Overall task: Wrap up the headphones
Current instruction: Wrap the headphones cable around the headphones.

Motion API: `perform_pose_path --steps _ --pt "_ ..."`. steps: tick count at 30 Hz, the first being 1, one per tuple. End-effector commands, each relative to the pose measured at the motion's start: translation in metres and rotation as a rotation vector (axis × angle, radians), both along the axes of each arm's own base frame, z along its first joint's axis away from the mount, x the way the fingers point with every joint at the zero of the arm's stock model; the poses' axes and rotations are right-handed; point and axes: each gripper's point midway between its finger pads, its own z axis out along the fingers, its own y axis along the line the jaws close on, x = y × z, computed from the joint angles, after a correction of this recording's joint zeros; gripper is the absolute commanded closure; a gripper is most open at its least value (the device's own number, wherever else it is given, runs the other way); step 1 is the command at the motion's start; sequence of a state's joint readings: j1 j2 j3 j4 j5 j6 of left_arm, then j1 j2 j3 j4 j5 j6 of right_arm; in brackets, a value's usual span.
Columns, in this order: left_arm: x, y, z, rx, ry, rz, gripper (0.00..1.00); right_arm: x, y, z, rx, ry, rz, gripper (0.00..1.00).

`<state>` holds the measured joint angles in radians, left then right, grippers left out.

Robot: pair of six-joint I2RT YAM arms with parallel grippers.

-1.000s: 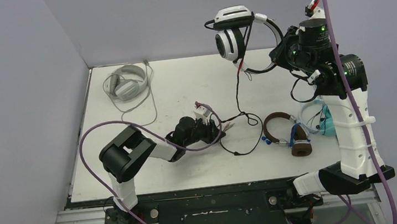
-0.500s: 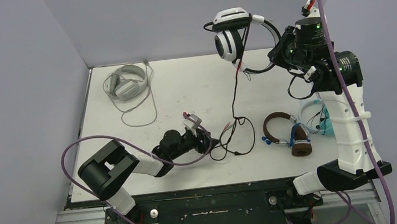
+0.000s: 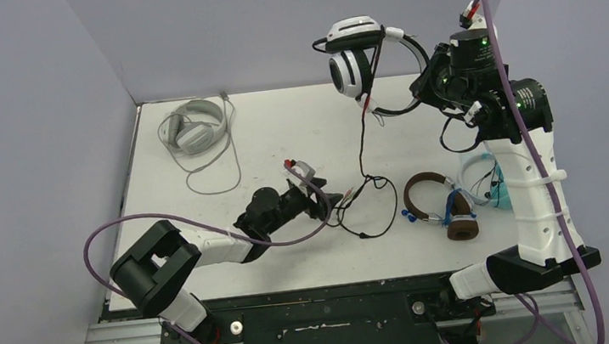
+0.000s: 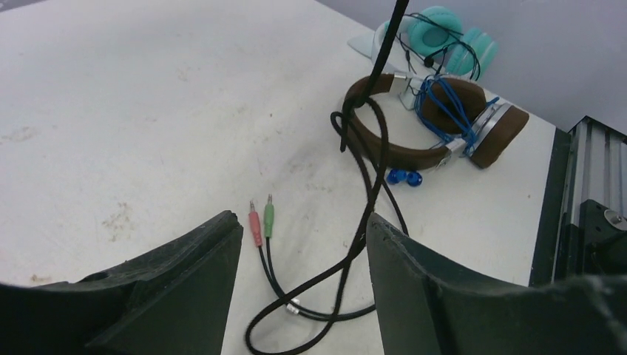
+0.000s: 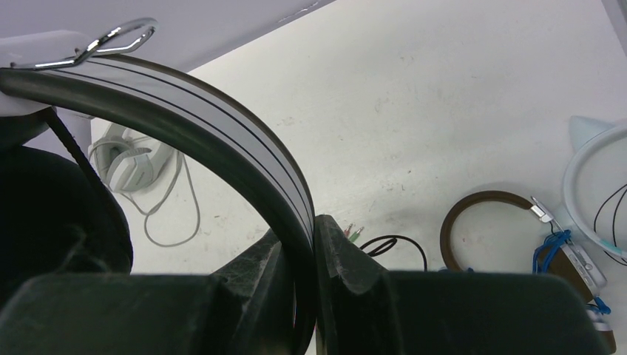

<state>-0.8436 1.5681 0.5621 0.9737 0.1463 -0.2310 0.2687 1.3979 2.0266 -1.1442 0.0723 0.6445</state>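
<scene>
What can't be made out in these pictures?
Top view: teal headphones, mostly behind the right arm.
Right wrist view: ear cups of the black-and-white headphones, cut off at the left edge.
Left wrist view: whether the black cable touches the left claw, too close to judge.

A white table point(image 3: 280, 132); black-and-white headphones point(image 3: 354, 64) with black cable point(image 3: 360, 140); brown headphones point(image 3: 422, 181) with blue cable point(image 4: 436, 111); teal headphones point(image 4: 444, 33); pale grey headphones point(image 3: 194, 125); pink and green plugs point(image 4: 260, 222).

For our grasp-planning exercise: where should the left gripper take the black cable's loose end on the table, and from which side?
Probably the black cable just behind its pink and green plugs, from above: the leads lie flat, side by side, ahead of the open left gripper.
</scene>
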Motion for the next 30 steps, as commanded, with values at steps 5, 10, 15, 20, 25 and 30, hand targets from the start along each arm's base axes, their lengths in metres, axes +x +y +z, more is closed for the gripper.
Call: perform_pose_path --steps 5,10,15,20,25,30 --pt "-0.004 -0.037 0.044 -0.094 -0.089 -0.108 0.36 -0.001 0.004 0.049 0.103 -0.181 0.001 1.0" --pt "0.013 -0.05 0.034 -0.042 -0.088 -0.082 0.4 -0.002 0.006 0.05 0.11 -0.183 0.006 1.0" --pt "0.021 -0.062 0.028 -0.005 -0.096 -0.09 0.47 -0.002 0.006 0.049 0.113 -0.18 0.005 1.0" --pt "0.017 -0.071 0.011 0.02 -0.069 -0.111 0.5 -0.002 0.006 0.05 0.118 -0.184 0.002 1.0" --pt "0.009 -0.081 -0.009 0.027 -0.026 -0.154 0.51 -0.002 0.005 0.054 0.122 -0.196 0.001 1.0" --pt "0.015 -0.079 -0.037 0.1 0.025 -0.115 0.76 -0.003 0.004 0.057 0.12 -0.201 -0.001 1.0"
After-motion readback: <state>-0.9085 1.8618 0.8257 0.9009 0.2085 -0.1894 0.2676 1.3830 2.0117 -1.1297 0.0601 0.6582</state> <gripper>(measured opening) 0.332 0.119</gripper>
